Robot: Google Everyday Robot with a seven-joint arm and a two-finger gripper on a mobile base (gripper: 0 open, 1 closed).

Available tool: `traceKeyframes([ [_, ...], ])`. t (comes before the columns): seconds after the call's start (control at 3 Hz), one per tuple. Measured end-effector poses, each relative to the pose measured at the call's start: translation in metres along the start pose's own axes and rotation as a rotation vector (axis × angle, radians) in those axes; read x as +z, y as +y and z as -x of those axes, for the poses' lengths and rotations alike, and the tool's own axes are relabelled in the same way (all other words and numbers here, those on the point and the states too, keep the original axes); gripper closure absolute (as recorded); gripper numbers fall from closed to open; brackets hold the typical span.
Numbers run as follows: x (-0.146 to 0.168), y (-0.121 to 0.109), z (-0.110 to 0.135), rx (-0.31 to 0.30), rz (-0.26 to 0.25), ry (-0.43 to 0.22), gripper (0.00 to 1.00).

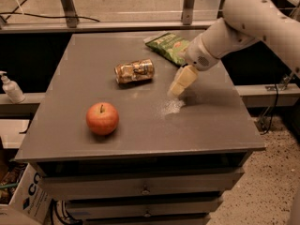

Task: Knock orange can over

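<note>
The orange can [134,71] lies on its side on the grey table [140,125], left of centre toward the back. My gripper [177,88] hangs from the white arm to the right of the can, clear of it, its pale fingers pointing down-left just above the tabletop. Nothing is in it.
A red-orange apple [102,118] sits at the front left. A green snack bag [169,46] lies at the back, partly behind my arm. A soap bottle [10,87] stands on a ledge off the table's left side. Drawers run below the front edge.
</note>
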State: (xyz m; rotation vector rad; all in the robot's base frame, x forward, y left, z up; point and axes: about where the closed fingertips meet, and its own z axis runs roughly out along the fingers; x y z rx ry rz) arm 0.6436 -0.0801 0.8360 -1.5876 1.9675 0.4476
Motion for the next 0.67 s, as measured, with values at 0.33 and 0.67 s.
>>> traceKeyframes([
  [0.33, -0.0259, -0.0044, -0.0232, 0.134, -0.009, -0.175, 0.0],
  [0.67, -0.0314, -0.0025, -0.0245, 0.156, -0.005, -0.201, 0.0],
])
